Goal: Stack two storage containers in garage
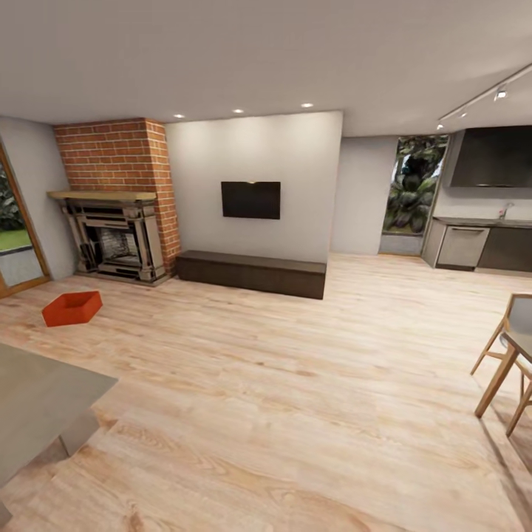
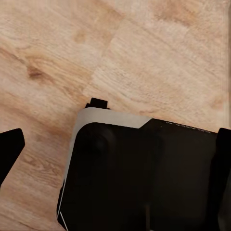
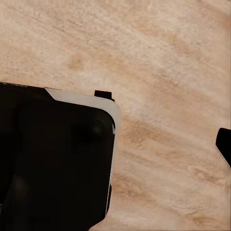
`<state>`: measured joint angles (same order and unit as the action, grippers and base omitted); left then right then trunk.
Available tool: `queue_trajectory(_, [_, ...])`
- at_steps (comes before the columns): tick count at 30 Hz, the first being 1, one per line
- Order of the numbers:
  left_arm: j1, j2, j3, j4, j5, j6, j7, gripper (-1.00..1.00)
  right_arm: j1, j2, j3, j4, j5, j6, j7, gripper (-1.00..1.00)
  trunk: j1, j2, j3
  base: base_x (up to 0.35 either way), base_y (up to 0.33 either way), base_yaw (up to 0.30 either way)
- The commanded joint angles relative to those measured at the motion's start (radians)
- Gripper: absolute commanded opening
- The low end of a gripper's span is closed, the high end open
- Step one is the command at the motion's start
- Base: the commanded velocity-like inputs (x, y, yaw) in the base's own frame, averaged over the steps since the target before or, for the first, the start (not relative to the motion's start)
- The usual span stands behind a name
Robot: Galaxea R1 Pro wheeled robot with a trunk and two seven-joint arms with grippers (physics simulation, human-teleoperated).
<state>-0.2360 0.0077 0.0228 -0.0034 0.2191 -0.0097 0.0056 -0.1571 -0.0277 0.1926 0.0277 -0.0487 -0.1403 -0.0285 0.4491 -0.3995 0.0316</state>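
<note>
The robot searches the living room; next, approach one storage container point(image 1: 72, 308). Claw states: both open and empty.

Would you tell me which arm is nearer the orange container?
Left, probably: the orange container lies far ahead on the robot's left side; both arms hang by the base over planks, well short of it.

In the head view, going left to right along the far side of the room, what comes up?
Glass door → brick fireplace → low dark bench with the wall TV above it → window onto plants → kitchen counter.
</note>
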Motion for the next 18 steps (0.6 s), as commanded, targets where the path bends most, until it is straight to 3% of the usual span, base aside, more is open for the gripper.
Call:
queue_trajectory(1, [0.0,0.0,0.002,0.0,0.005,-0.001,0.001,1.0,-0.001,0.0,0.008,0.003,-0.005,-0.005,-0.002,1.0,0.001,-0.001,0.0,0.329,0.0,0.0])
queue_trajectory(18, [0.0,0.0,0.002,0.0,0.005,-0.001,0.001,1.0,-0.001,0.0,0.009,0.003,-0.005,-0.007,-0.002,1.0,0.001,-0.001,0.0,0.329,0.0,0.0])
